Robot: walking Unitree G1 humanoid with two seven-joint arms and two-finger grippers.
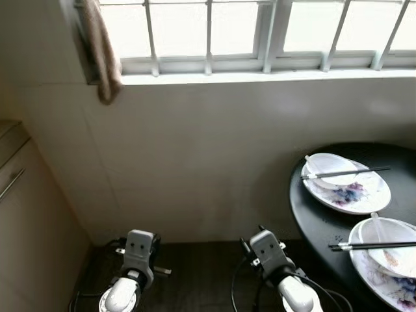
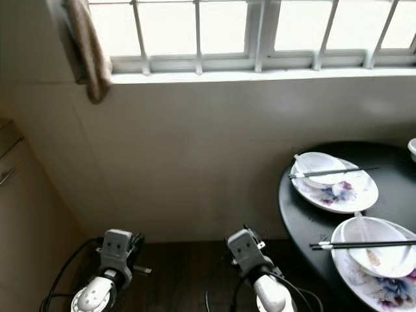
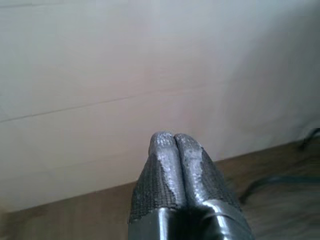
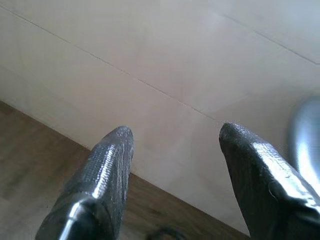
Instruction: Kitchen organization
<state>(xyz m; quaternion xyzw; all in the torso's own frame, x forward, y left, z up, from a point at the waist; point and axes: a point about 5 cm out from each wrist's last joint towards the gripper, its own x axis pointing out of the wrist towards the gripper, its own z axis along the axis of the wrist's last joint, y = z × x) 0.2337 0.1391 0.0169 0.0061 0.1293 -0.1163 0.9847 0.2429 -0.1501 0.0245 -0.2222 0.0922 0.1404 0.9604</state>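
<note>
A round black table (image 1: pixel 325 221) stands at the right. On it lie two flowered plates, a far one (image 1: pixel 354 195) and a near one (image 1: pixel 383 276), each bearing a white bowl (image 1: pixel 333 168) with black chopsticks (image 1: pixel 354 172) laid across. The near bowl (image 1: pixel 390 244) also has chopsticks (image 1: pixel 374 246) and a white spoon. Both arms hang low in front of the tiled wall, left of the table. In the left wrist view my left gripper (image 3: pixel 174 137) is shut with nothing in it. The right wrist view has my right gripper (image 4: pixel 175 135) open and empty, facing the wall.
A barred window (image 1: pixel 260 32) runs along the top of the wall, with a brown cloth (image 1: pixel 101 52) hanging at its left end. A beige cabinet (image 1: pixel 26 214) stands at the far left. Dark wooden floor (image 1: pixel 195 279) lies below, with cables by the arms.
</note>
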